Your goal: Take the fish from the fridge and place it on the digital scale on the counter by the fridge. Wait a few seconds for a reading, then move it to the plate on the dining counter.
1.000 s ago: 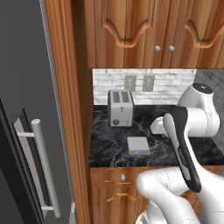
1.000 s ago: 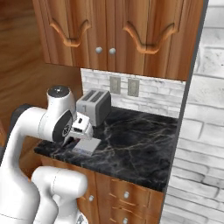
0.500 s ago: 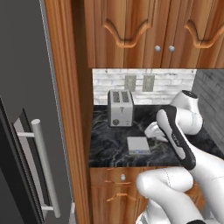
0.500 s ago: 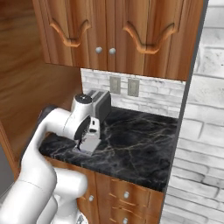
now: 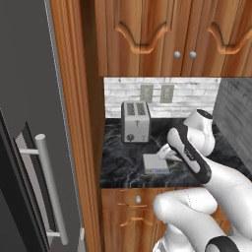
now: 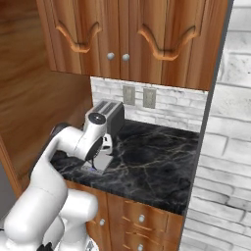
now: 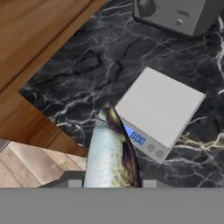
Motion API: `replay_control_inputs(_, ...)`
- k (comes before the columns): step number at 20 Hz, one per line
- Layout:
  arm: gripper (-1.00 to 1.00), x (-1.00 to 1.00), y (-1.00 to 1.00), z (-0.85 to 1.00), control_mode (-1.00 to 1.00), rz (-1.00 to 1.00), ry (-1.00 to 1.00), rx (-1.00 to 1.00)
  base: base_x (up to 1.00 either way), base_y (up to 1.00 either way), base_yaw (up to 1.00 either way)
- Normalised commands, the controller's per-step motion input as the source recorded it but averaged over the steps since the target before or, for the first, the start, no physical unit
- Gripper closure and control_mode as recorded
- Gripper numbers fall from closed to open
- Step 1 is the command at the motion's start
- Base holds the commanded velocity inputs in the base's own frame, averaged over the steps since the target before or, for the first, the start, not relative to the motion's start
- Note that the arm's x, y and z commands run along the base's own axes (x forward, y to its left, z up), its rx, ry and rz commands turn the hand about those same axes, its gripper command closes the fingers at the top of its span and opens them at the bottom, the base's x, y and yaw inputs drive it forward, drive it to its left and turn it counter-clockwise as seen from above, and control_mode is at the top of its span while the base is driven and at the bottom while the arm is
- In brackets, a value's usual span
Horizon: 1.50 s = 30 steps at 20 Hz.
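Silvery-grey fish [image 7: 112, 151] pinched between the fingers [image 7: 109, 181], pointed end out toward the near corner of the digital scale [image 7: 159, 111], above the black marble surface [image 7: 83, 61]. Scale flat on that surface, blue digits lit on its front strip, platform bare. Steel toaster [image 5: 135, 121] just behind the scale, against the white brick backsplash. Dark grey fridge [image 5: 29, 147] well to the left, door open, bar handle [image 5: 49, 189] showing.
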Motion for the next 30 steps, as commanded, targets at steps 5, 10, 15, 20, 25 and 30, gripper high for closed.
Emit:
replay_control_inputs(5,1.0,0.41,0.3,-0.44,-1.0,0.03,-0.04,-0.01,0.0,0.0,0.0)
replay_control_inputs(10,1.0,0.42,0.05,-0.32,-1.0,0.0,-0.01,-0.09,0.0,0.0,0.0)
replay_control_inputs(15,1.0,0.4,0.0,-0.15,-1.0,0.0,0.0,-0.07,0.0,0.0,0.0)
replay_control_inputs(20,1.0,0.42,-0.01,-0.16,-1.0,0.0,0.0,-0.02,0.0,0.0,0.0)
replay_control_inputs(25,1.0,0.44,-0.06,-0.26,-1.0,0.0,0.0,-0.01,0.0,0.0,0.0)
replay_control_inputs(30,1.0,0.35,-0.03,-0.21,-1.0,0.0,-0.01,-0.01,0.0,0.0,0.0)
